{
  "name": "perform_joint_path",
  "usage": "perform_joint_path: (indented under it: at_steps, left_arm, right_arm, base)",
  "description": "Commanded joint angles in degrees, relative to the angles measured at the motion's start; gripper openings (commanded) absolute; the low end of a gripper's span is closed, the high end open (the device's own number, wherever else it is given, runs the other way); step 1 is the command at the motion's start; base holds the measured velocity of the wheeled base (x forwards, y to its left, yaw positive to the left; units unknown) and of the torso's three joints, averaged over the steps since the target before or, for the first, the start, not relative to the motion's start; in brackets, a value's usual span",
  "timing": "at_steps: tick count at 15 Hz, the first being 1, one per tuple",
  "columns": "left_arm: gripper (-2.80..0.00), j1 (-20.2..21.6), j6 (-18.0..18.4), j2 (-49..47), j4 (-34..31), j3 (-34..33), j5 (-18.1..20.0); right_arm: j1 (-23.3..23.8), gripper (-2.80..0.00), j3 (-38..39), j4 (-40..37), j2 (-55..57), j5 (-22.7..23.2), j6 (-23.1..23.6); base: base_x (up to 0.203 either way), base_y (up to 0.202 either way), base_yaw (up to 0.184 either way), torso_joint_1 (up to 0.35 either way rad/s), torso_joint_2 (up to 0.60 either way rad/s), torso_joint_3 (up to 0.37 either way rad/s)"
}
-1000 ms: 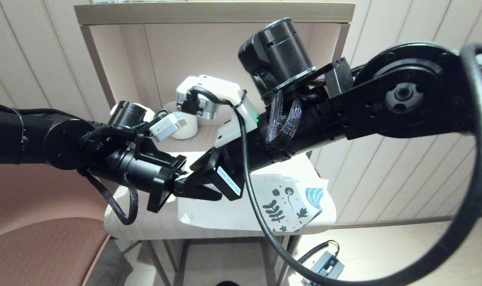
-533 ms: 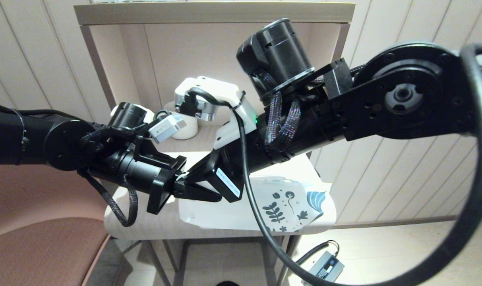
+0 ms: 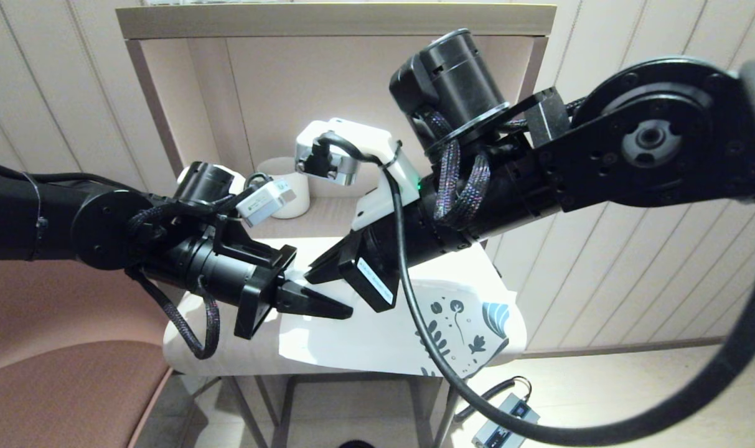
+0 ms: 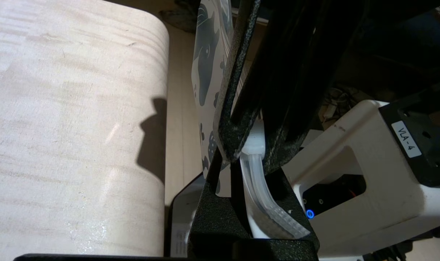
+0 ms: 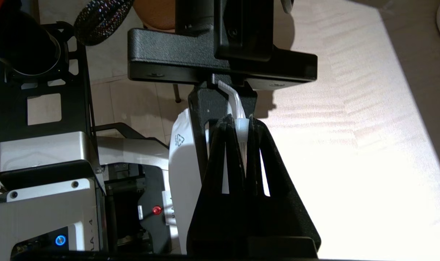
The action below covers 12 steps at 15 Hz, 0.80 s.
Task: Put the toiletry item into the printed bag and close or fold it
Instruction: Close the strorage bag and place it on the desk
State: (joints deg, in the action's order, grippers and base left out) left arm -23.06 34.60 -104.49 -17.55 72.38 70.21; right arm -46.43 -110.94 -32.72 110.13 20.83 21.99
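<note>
both sets of fingers pinch the printed bag (image 5: 240, 123) (tip to tip) at its zip edge.

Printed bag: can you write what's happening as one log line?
left gripper: shut on end of bag's zip edge | right gripper: shut on zip slider | printed bag: held up by its zip edge

A white label (image 4: 406, 139) on the black arm part reads "VLA-4", at 3 o'clock in the left wrist view. The bag (image 5: 181, 163) carries a small triangle recycling sign (image 5: 179, 139). A white sticker (image 3: 375, 281) on the right arm has print too small to read.
</note>
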Motion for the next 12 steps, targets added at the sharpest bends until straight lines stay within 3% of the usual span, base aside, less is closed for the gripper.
perform_joint_path:
  at_steps: [1, 7, 12]
  left_arm:
    - [-2.8, -0.14, 0.21, 0.07, -0.2, -0.11, 0.37]
    - [-2.8, -0.14, 0.21, 0.25, -0.2, -0.04, 0.37]
    - [-2.8, -0.14, 0.21, 0.69, -0.2, -0.04, 0.37]
  right_arm:
    - [0.7, -2.8, 0.81, -0.15, -1.31, 0.0, 0.16]
    - [0.98, -2.8, 4.69, 0.1, -3.43, 0.0, 0.16]
    - [4.7, -2.8, 9.58, 0.45, -7.44, 0.37, 0.16]
  base:
    - [0.0, 0.0, 0.0, 0.0, 0.0, 0.0]
    - [0.0, 0.0, 0.0, 0.0, 0.0, 0.0]
    - [0.0, 0.0, 0.0, 0.0, 0.0, 0.0]
